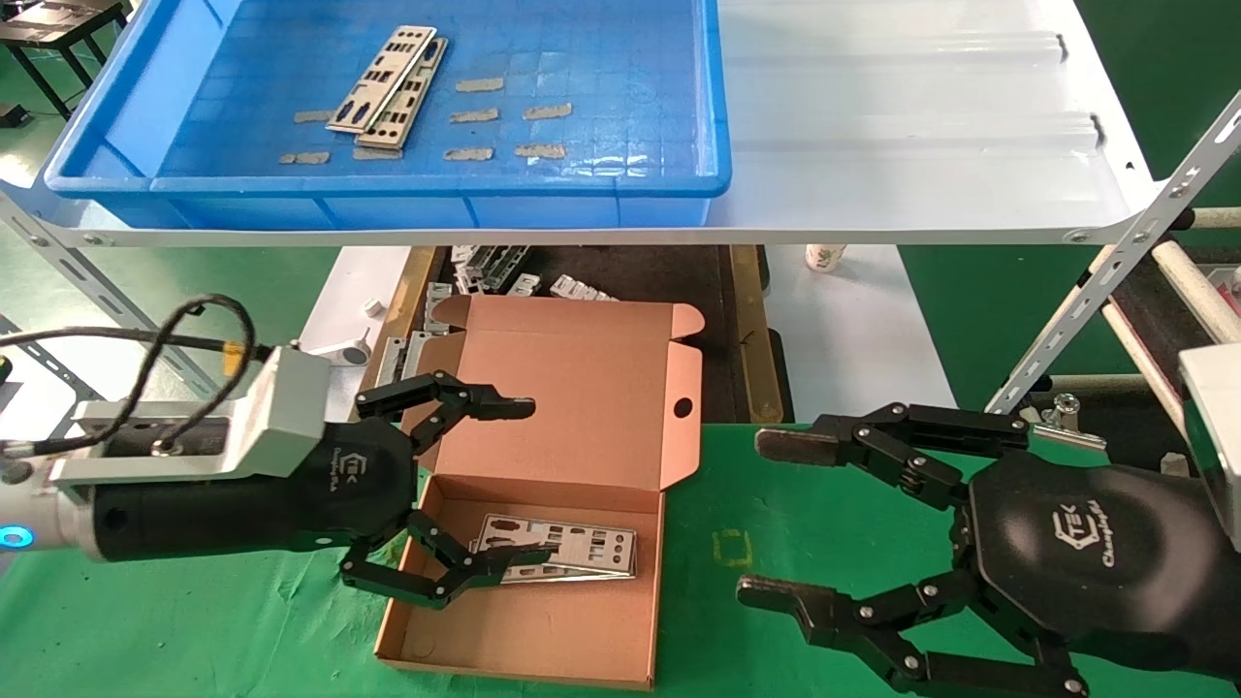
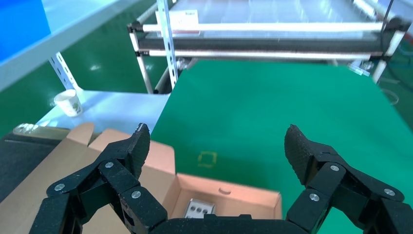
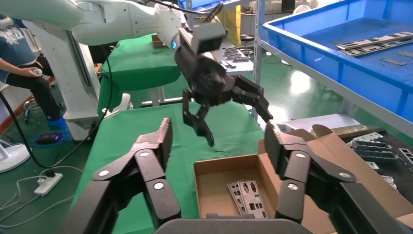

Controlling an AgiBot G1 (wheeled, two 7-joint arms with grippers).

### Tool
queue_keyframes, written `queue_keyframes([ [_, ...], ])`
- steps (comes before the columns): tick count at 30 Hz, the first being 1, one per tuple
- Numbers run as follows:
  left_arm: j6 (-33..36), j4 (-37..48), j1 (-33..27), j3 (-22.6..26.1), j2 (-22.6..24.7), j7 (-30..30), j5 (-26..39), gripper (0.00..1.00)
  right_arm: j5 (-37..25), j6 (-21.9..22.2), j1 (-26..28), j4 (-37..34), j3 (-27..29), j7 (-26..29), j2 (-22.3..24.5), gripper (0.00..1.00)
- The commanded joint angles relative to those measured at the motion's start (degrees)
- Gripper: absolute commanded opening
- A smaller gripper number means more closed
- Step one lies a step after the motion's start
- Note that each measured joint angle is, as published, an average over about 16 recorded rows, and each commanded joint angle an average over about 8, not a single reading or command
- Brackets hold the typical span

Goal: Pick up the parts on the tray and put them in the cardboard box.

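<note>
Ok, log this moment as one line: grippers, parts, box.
left gripper: open, empty, over cardboard box | right gripper: open, idle beside box | parts: in box | parts on tray: two on tray

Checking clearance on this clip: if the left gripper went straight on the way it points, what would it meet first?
Probably nothing nearby: the open left gripper hangs above the cardboard box, pointing across the green table. Farther off stands the right gripper, though depth is unclear.
</note>
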Motion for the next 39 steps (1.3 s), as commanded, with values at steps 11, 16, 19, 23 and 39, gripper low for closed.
queue_keyframes([
  [11, -0.27, -11.19, 6.31, -7.06, -4.52, -8.83, -5.1, 1.0, 0.0, 0.0, 0.0, 0.0, 0.0, 0.0, 0.0, 1.0],
  [16, -0.38, -15.88, 8.96, -10.03, -6.42, -12.53, -7.24, 1.0, 0.0, 0.0, 0.0, 0.0, 0.0, 0.0, 0.0, 1.0],
  [19, -0.45, -18.69, 10.54, -11.8, -7.55, -14.75, -8.52, 1.0, 0.0, 0.0, 0.0, 0.0, 0.0, 0.0, 0.0, 1.0],
  [23, -0.51, -21.96, 12.38, -13.86, -8.87, -17.35, -10.01, 1.0, 0.0, 0.0, 0.0, 0.0, 0.0, 0.0, 0.0, 1.0],
  [39, -0.56, -24.32, 13.75, -15.39, -9.85, -18.89, -11.2, 1.0, 0.01, 0.02, -0.02, -0.02, 0.0, -0.01, 0.0, 1.0],
])
